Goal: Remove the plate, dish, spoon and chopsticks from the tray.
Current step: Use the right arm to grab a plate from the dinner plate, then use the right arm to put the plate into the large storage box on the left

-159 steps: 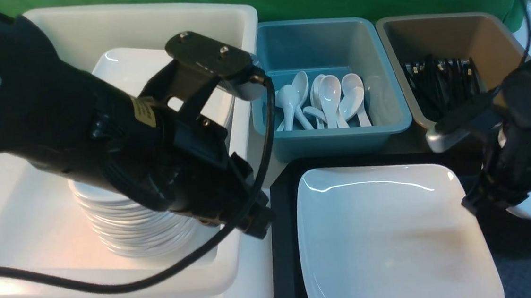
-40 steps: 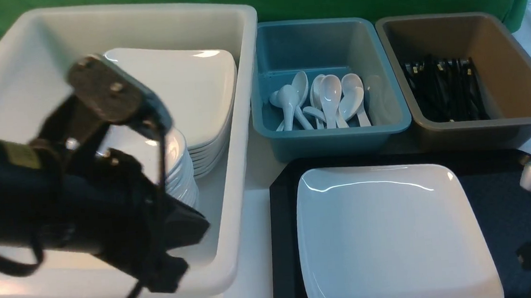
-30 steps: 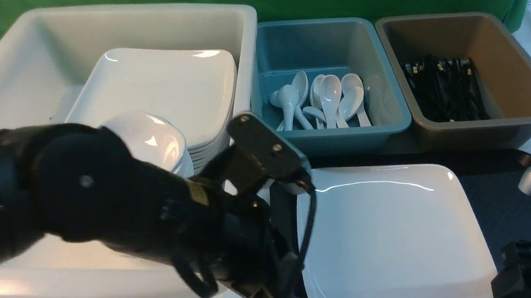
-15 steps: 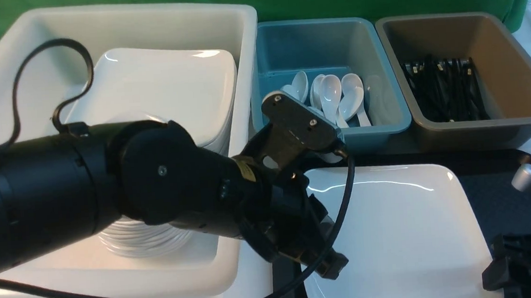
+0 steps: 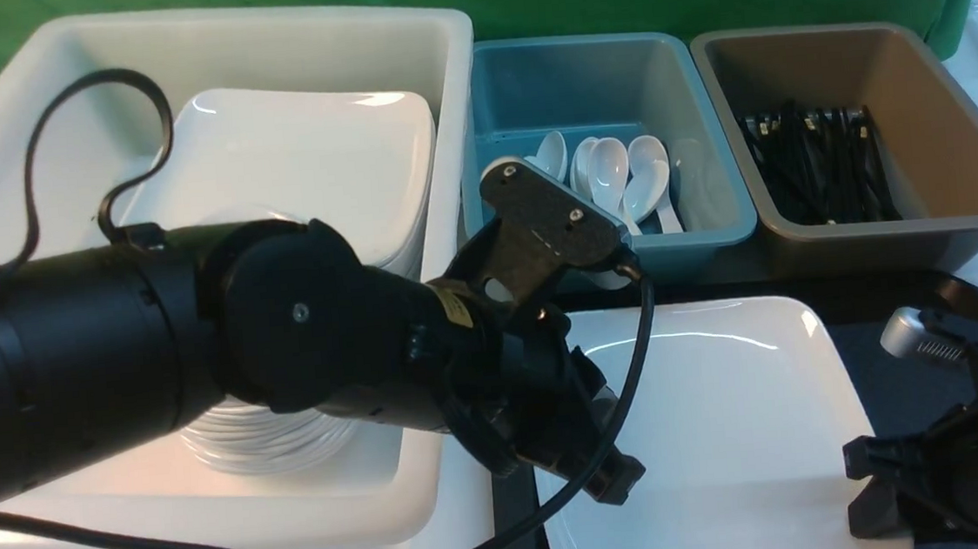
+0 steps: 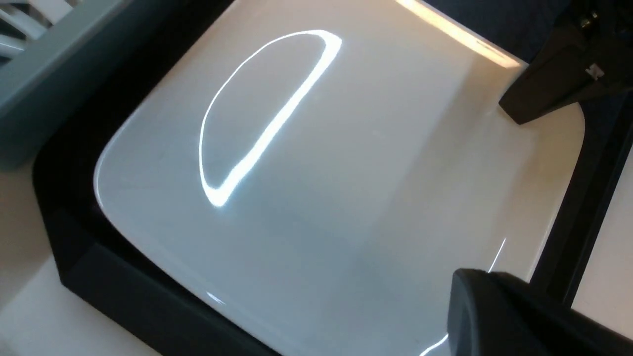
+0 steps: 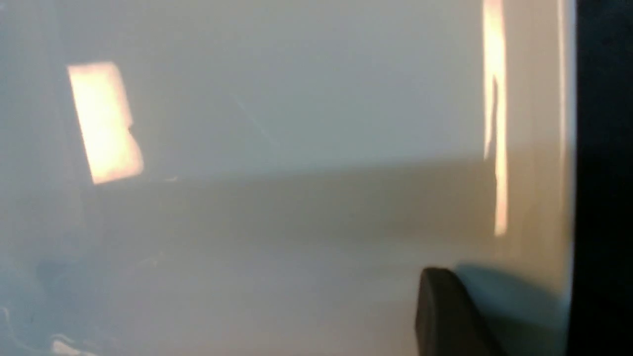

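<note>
As far as the visible part of the tray (image 5: pixel 869 384) is showing, no dish, spoon or chopsticks are lying on it, so I am judging that most of the clearing is done. Spoons (image 5: pixel 612 173) are lying in the teal tub (image 5: pixel 696 245), chopsticks (image 5: pixel 816 166) in the tan tub (image 5: pixel 953 185), and stacked dishes (image 5: pixel 275 435) are sitting in the white tub (image 5: pixel 449 94). The arms are hiding some of the tray, so this is not certain. The plate (image 5: pixel 728 430) is the one thing left, and it is sitting on the tray, filling its left part. The left tool (image 5: pixel 619 482) is hanging at the plate's left edge with its jaws together; whether it is touching the rim I cannot tell. The right tool (image 5: pixel 877 488) is sitting at the plate's near right corner. One of its fingers (image 7: pixel 445 316) is lying over the plate's inner face just beside the rim, while the other is hidden, so I cannot tell whether the jaws are clamping the rim or standing apart around it.
</note>
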